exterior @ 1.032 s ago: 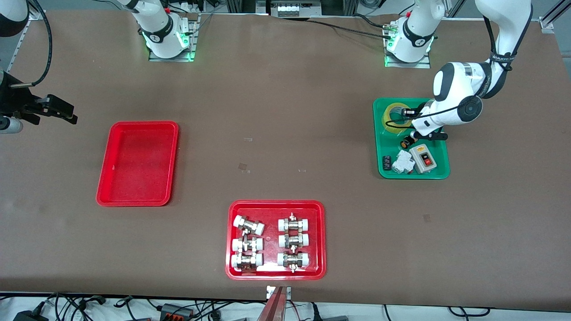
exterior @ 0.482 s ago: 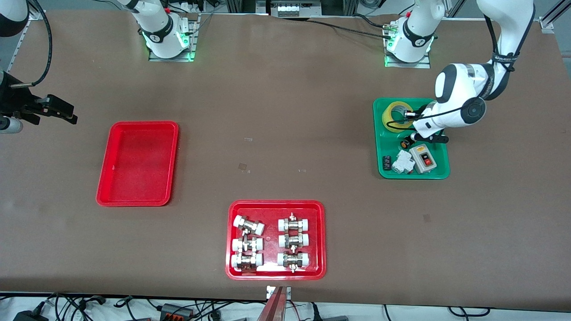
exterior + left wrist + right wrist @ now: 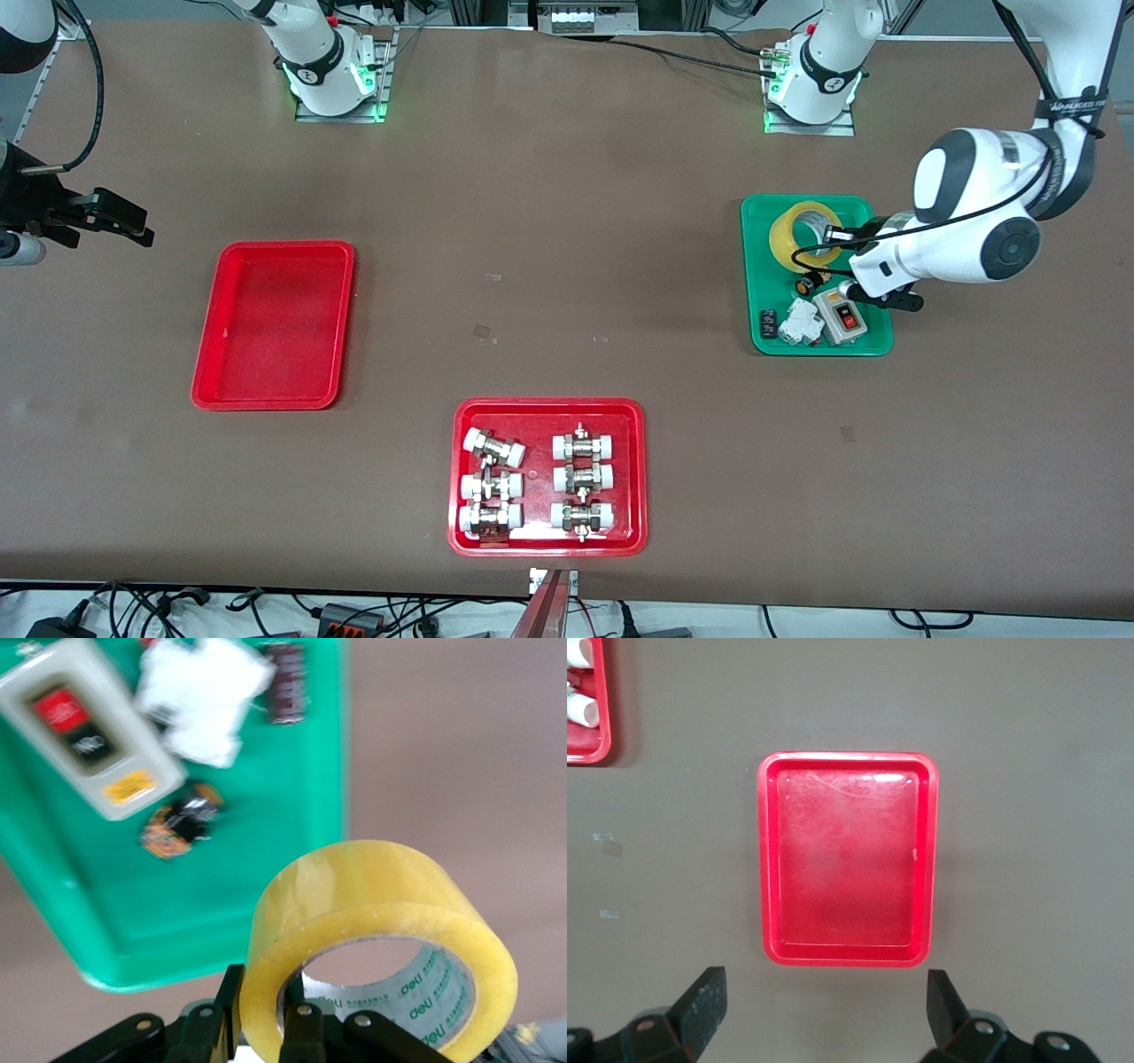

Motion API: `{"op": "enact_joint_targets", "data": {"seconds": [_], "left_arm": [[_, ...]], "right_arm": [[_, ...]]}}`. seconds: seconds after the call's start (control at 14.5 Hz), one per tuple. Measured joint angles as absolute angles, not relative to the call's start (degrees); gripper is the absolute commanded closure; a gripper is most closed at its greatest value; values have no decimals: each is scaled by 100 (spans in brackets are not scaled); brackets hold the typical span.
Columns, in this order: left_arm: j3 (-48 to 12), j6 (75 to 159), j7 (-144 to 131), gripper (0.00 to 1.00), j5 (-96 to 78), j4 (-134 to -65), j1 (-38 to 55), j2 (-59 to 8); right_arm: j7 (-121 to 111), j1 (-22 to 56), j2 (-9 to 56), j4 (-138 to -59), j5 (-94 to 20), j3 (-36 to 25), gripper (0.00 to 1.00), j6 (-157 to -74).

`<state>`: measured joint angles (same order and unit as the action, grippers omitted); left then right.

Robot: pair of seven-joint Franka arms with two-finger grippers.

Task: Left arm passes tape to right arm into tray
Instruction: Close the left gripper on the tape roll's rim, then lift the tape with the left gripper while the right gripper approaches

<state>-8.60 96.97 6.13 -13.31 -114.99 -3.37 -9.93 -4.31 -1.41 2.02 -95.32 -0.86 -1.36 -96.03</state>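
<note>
The yellow translucent tape [image 3: 804,232] hangs over the green tray [image 3: 760,341], held off its floor. My left gripper [image 3: 833,237] is shut on the tape's wall, one finger inside the white core and one outside; the left wrist view shows the gripper [image 3: 264,1010] and the tape [image 3: 381,930] above the green tray [image 3: 266,771]. The plain red tray [image 3: 275,323] lies empty toward the right arm's end. My right gripper [image 3: 115,221] waits open and empty, high beside that tray; the right wrist view shows the gripper [image 3: 824,1005] and the tray [image 3: 846,859].
A red tray with several metal pipe fittings [image 3: 547,542] lies near the front edge. In the green tray are a grey switch box [image 3: 842,319], a white part [image 3: 802,323] and a small black-and-orange round part [image 3: 804,285].
My left arm has risen and swung toward its own end of the table, lifting the tape off the green tray's floor. The right arm has not moved.
</note>
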Motion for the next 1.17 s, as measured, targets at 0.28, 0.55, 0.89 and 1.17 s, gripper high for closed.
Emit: {"op": "enact_joint_targets", "data": {"seconds": [0.28, 0.55, 0.89, 1.17], "left_arm": [[-1400, 9083, 19, 100, -2668, -10718, -245, -1005], [-2334, 9194, -1985, 100, -3837, -9500, 123, -1155], [-2396, 9838, -2887, 100, -4760, -8883, 722, -1540], [-2395, 9901, -2904, 100, -4831, -8848, 746, -1719]], "right_arm": [[-429, 21, 353, -9523, -129, -37, 0, -9590], [-430, 92, 487, -9522, -174, -8, 0, -9487], [-429, 296, 873, -9520, -252, 0, 0, -9481], [-431, 316, 932, -9508, -1564, 1, 0, -9276]]}}
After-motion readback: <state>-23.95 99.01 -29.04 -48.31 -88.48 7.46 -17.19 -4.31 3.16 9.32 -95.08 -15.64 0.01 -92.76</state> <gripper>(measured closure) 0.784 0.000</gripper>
